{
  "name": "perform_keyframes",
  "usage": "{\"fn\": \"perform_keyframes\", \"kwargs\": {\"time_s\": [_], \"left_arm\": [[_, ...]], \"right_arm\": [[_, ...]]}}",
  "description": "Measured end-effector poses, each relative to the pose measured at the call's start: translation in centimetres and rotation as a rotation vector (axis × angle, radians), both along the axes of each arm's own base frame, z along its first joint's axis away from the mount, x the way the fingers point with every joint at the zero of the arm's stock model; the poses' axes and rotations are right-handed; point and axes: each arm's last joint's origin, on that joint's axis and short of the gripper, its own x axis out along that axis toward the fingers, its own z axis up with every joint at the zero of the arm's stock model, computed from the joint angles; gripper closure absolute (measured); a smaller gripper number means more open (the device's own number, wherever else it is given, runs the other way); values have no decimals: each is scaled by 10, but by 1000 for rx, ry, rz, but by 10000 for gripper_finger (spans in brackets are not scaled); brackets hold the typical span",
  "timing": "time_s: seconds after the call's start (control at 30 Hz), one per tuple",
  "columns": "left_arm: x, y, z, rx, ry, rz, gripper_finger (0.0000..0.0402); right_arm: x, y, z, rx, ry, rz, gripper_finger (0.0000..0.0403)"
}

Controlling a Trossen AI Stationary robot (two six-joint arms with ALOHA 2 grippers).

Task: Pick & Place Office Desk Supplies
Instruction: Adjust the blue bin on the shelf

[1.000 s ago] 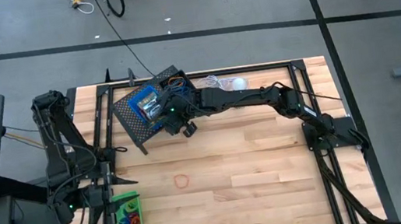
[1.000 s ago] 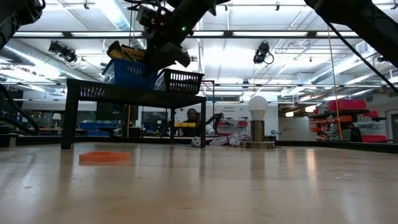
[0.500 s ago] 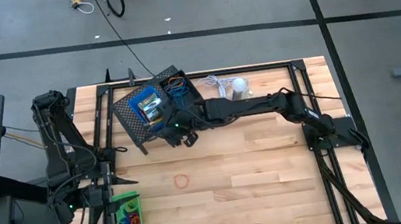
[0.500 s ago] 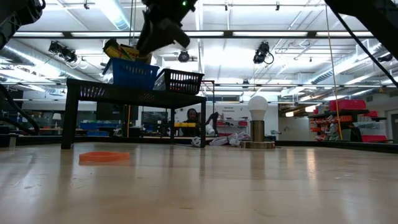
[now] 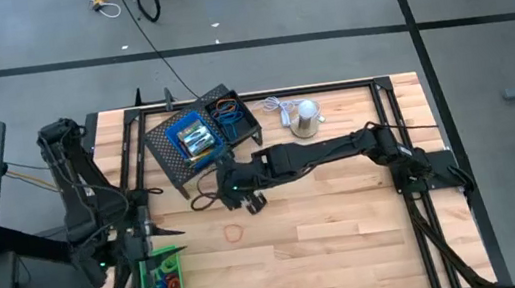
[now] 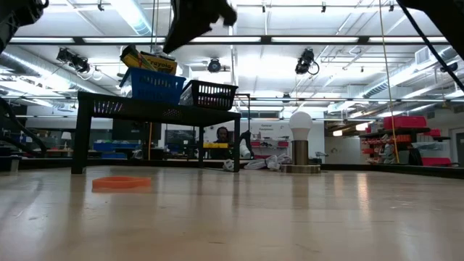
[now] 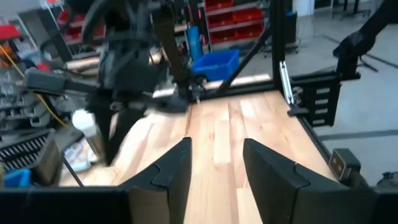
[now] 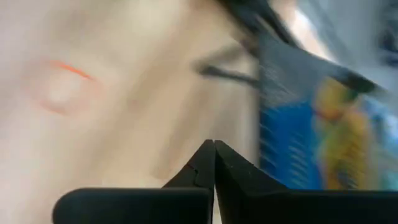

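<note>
An orange loop [image 5: 235,233] lies flat on the wooden table; it also shows in the low view [image 6: 121,182] and the right wrist view [image 8: 59,87]. My right gripper [image 5: 254,202] hovers shut just far and right of it, near the rack's front, holding nothing. On the black mesh rack [image 5: 180,165] stand a blue tray [image 5: 191,136] with a crayon box [image 6: 148,61] and a black mesh tray [image 5: 232,117] with loops. My left gripper [image 7: 214,168] stands open at the near left, over a green tray [image 5: 162,278].
A lamp with a round white bulb and a white cord stands at the far side, right of the rack. The black frame rails [image 5: 393,135] run along the table's edges. Bare wood [image 5: 330,225] stretches right of the orange loop.
My right gripper has drawn back from over the rack's blue tray toward the table's near edge, coming out above the bare wood in front of the rack, and it has shut. The trays, the crayon box and the orange loop lie as before.
</note>
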Motion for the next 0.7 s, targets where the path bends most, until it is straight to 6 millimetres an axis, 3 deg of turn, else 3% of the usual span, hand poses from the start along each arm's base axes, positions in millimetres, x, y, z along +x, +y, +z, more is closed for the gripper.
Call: {"fn": "perform_keyframes", "kwargs": {"time_s": [0.2, 0.3, 0.4, 0.5, 0.7], "left_arm": [[32, 1, -15, 4, 77, 37, 279], [44, -2, -21, 22, 91, 55, 282], [56, -6, -24, 38, 91, 51, 282], [65, -10, -21, 47, 71, 9, 282], [75, -9, -15, 80, 39, -27, 282]], "right_arm": [[-3, 28, 4, 483, 42, 313, 400], [-5, 31, 22, 530, -47, 393, 401], [-15, 26, 54, 524, -171, 430, 401], [-38, 13, 95, 551, -257, 475, 401], [-115, -3, 156, 613, -246, 534, 402]]}}
